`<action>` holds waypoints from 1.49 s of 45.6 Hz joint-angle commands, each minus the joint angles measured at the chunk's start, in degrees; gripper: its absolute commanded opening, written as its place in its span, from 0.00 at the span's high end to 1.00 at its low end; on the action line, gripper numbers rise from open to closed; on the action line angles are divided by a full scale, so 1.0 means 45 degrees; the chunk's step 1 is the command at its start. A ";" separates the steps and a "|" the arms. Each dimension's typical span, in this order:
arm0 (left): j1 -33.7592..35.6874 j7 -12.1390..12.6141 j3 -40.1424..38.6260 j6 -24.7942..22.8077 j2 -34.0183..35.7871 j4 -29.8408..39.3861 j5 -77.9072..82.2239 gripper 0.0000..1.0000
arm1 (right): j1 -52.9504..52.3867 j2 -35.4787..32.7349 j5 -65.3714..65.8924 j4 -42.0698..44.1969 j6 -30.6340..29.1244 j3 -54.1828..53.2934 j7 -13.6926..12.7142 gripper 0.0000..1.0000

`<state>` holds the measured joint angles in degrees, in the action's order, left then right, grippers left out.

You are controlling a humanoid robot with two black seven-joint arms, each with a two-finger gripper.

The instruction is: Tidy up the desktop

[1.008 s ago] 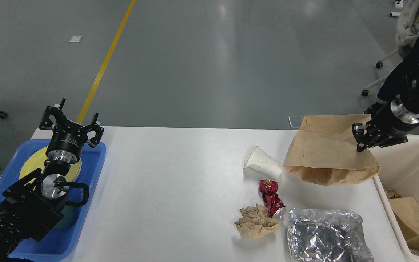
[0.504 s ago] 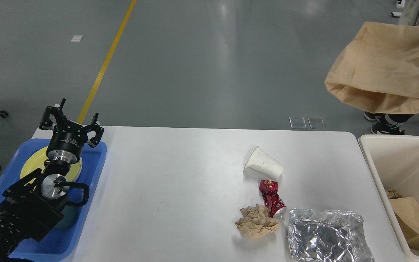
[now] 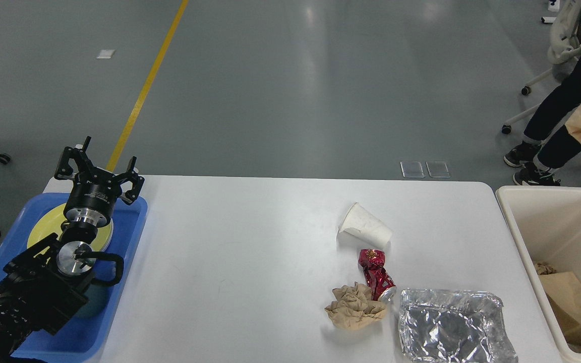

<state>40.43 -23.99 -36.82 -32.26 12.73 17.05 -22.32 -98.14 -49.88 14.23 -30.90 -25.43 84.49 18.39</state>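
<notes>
Hovering over the blue plastic tray (image 3: 129, 222), my left jaws (image 3: 98, 162) gape empty, just beside the large white rectangular desk (image 3: 250, 262).

One view only — we're looking forward and down from our own head, fairly close over the desktop (image 3: 250, 252), which fills the lower half. Beyond its far edge we see grey floor stretching away. Our left arm enters at the desktop's left end — a cream bin (image 3: 547, 222) borders its right end.
</notes>
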 commanded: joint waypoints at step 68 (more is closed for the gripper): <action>0.0000 0.0000 -0.0001 0.0000 0.0003 -0.0001 -0.0001 0.03 | 0.9446 0.0225 -0.3202 0.0500 0.4518 -0.6432 0.0035 0.00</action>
<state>40.43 -24.00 -36.82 -32.26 12.74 17.05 -22.32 -52.37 -47.58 -0.26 -27.98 -4.69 55.51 18.60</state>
